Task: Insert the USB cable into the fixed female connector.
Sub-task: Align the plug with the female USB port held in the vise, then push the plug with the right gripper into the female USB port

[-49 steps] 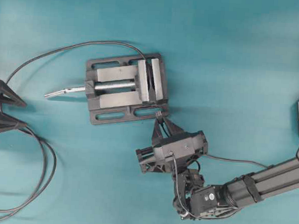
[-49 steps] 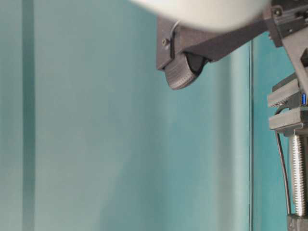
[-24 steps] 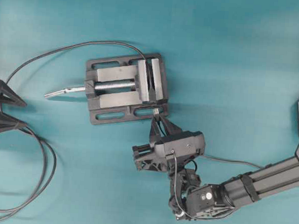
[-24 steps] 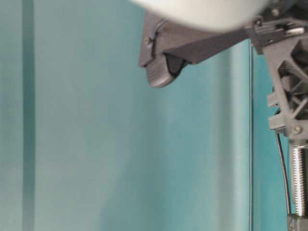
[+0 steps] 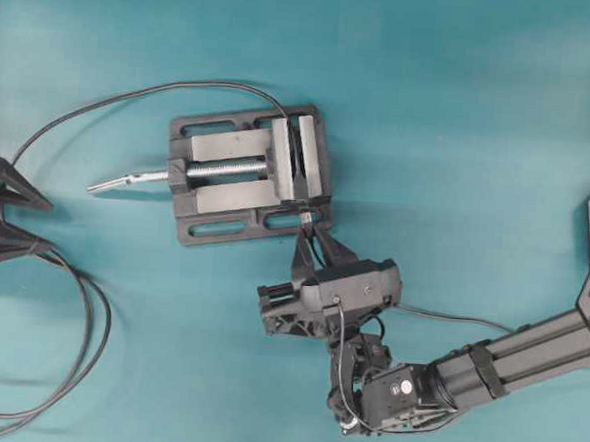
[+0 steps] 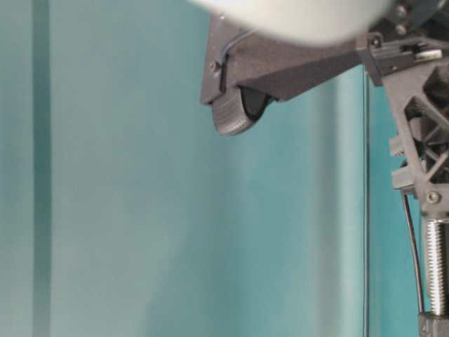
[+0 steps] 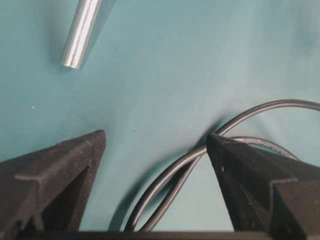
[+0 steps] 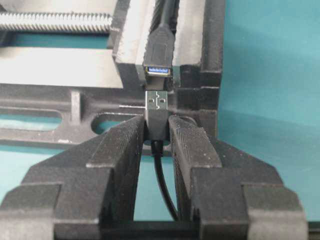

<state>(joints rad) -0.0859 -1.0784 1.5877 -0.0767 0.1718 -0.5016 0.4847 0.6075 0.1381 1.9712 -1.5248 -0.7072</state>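
Just before the vise [image 8: 75,65], the right claw [image 8: 156,137] pinches the USB cable [image 8: 157,107] behind its metal plug, facing the fixed female connector [image 8: 159,52] (apart, nearly aligned). The thin cable looks limp; gripping the rigid plug body seems wisest.

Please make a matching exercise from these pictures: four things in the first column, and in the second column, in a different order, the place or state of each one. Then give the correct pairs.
Column 1
1. USB cable
2. fixed female connector
3. left end effector
4. vise handle

Column 2
A. clamped between the vise jaws, blue inside its opening
B. open wide, with loops of dark cable lying below it
C. pinched by the right end effector, plug just short of the socket
D. a silver rod that sticks out from the vise toward the left arm

Pairs: 1-C, 2-A, 3-B, 4-D
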